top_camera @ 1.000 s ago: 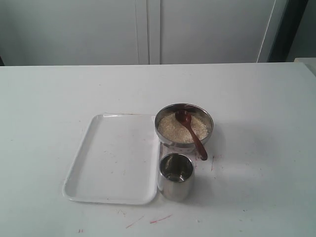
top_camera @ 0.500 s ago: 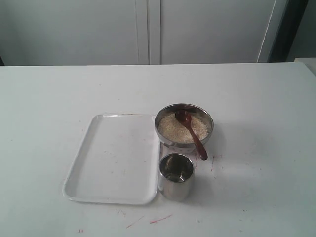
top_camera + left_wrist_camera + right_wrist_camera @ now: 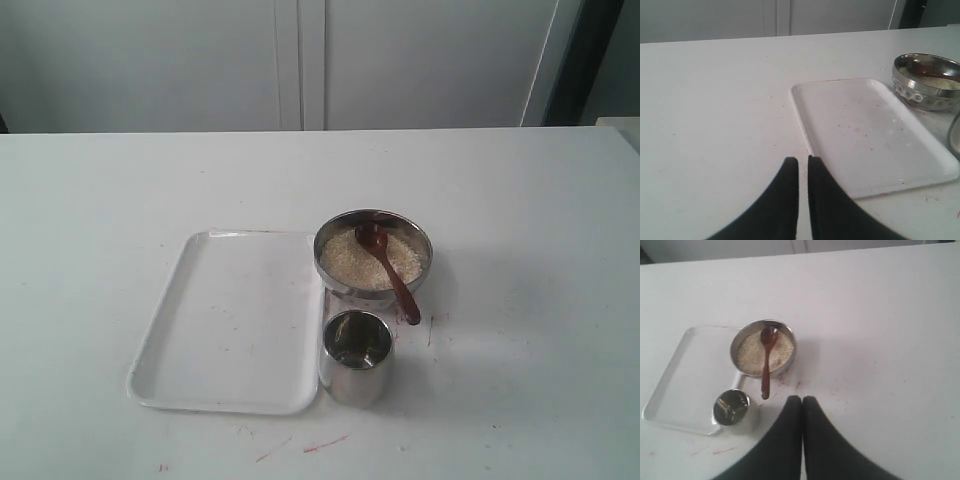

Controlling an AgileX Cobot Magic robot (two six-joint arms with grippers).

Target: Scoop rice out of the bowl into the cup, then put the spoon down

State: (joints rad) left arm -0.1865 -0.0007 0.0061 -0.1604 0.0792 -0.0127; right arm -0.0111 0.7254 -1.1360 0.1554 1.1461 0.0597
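A steel bowl (image 3: pixel 425 262) holds pale rice (image 3: pixel 350 262) near the table's middle. The reddish-brown spoon (image 3: pixel 389 270) lies with its head in the rice and its handle over the bowl's near rim. A small steel cup (image 3: pixel 355 357) stands just in front of the bowl. In the right wrist view the bowl (image 3: pixel 736 345), spoon (image 3: pixel 765 367) and cup (image 3: pixel 731 407) lie ahead of my right gripper (image 3: pixel 802 399), which is shut on nothing. My left gripper (image 3: pixel 803 160) is shut with a thin slit between its fingers, empty, beside the tray's edge. Neither gripper shows in the exterior view.
A white rectangular tray (image 3: pixel 230 320) lies left of the bowl and cup, also seen as the tray (image 3: pixel 865 135) in the left wrist view. Faint red marks (image 3: pixel 325 442) dot the white table near the cup. A grey cabinet wall (image 3: pixel 300 60) stands behind the table.
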